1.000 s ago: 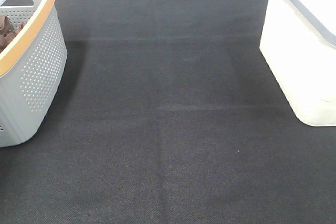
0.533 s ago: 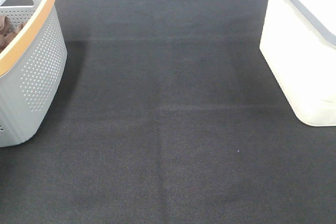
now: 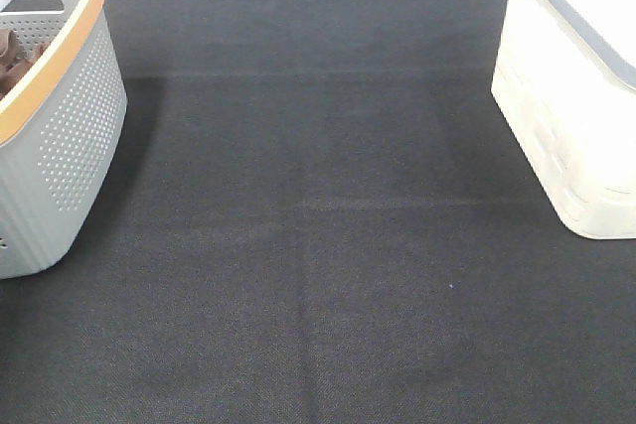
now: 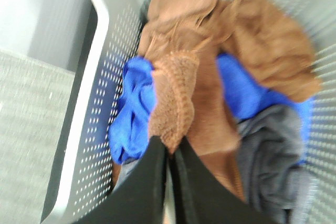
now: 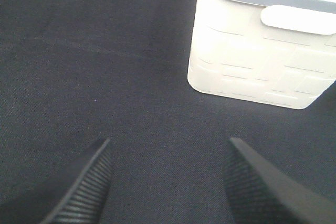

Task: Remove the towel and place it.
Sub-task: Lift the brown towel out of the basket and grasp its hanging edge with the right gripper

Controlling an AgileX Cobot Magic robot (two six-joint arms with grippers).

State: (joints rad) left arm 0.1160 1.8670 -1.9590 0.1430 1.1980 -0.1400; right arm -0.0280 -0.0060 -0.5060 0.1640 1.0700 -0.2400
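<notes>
Across black mat (image 3: 318, 245), nothing new; inside basket (image 3: 79, 136), slight stirring of towel (image 4: 176, 98), pinched tight by left gripper (image 4: 169, 142). Likely start of lift. Right gripper (image 5: 169, 145) agape, idle near white bin (image 5: 252, 51).

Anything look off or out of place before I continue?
Nothing stands out. The left gripper pinches the towel in the basket amid jumbled cloths; the white bin stands upright on the mat.

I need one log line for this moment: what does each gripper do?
left gripper: shut on towel, inside grey basket | right gripper: open, empty, over black mat | towel: not yet out
</notes>
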